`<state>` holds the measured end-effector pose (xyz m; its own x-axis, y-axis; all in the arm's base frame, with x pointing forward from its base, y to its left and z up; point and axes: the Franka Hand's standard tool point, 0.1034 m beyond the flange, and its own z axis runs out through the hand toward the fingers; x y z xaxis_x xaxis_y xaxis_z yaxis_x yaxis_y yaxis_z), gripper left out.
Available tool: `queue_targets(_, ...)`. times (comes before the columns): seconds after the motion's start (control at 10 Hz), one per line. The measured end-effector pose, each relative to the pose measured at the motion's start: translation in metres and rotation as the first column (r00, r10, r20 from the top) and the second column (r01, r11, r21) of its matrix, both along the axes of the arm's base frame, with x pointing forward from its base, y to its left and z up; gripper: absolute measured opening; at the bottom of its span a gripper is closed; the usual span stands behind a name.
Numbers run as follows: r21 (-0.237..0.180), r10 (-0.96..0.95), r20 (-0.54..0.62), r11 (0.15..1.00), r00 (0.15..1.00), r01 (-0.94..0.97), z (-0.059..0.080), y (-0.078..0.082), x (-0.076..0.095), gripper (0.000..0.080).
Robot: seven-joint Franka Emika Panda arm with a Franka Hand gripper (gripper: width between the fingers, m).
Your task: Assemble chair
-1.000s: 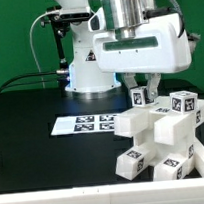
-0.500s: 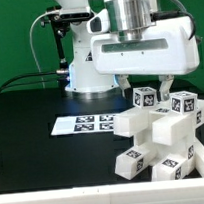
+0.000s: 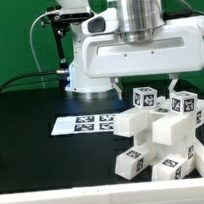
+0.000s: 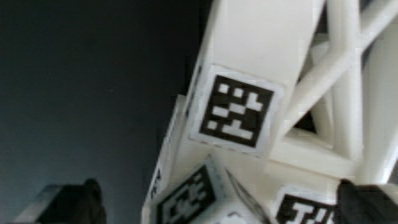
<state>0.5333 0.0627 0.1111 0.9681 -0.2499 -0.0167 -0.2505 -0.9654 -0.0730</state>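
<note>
One blocky white chair (image 3: 158,135) sits on the black surface (image 3: 33,136) at the exterior view's right, beside the marker board (image 3: 84,123); the gripper (image 3: 145,84) hangs above it, jaws spread, holding nothing. The wrist view shows tagged chair panels (image 4: 267,110) close up over dark surface.

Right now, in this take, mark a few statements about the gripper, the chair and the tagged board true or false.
1. The gripper is open and holds nothing. True.
2. The chair hangs in the air. False: it rests on the black table.
3. The marker board lies flat beside the chair, on the exterior view's left. True.
4. The marker board leans upright against the robot's base. False: it lies flat on the table.
5. The chair's pieces carry black-and-white square tags. True.
</note>
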Motion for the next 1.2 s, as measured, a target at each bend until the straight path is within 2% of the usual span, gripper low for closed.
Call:
queue_targets(0.1, -0.027, 0.164, 0.031, 0.986, 0.986, -0.163, 0.002, -0.0044, 0.0052, 0.0649)
queue_targets(0.2, -0.039, 0.218, 0.048, 0.975, 0.975, -0.217, 0.003, -0.0064, 0.0086, 0.0649)
queue_targets(0.3, -0.037, 0.193, 0.046, 0.981, 0.98, -0.191, 0.0027, -0.0059, 0.0082, 0.0649)
queue_targets(0.4, -0.037, 0.193, 0.046, 0.981, 0.98, -0.191, 0.0027, -0.0061, 0.0082, 0.0501)
queue_targets(0.5, -0.031, 0.128, 0.044, 0.991, 0.991, -0.126, 0.0027, -0.0055, 0.0082, 0.0365)
queue_targets(0.6, -0.024, 0.041, 0.04, 0.999, 0.998, -0.04, 0.0027, -0.0048, 0.0082, 0.0365)
queue_targets(0.7, -0.022, -0.014, 0.037, 1.0, 0.999, 0.015, 0.0027, -0.0048, 0.0082, 0.0281)
queue_targets(0.8, -0.02, -0.062, 0.035, 0.998, 0.997, 0.063, 0.0027, -0.0047, 0.0082, 0.0281)
queue_targets(0.9, -0.015, -0.206, 0.028, 0.978, 0.978, 0.206, 0.0028, -0.002, 0.0081, 0.0281)
queue_targets(1.0, -0.002, -0.352, 0.045, 0.936, 0.935, 0.352, 0.0024, 0.0, 0.0094, 0.0281)
queue_targets(1.2, 0.073, -0.67, 0.052, 0.742, 0.74, 0.666, 0.0029, 0.0031, 0.0101, 0.0281)
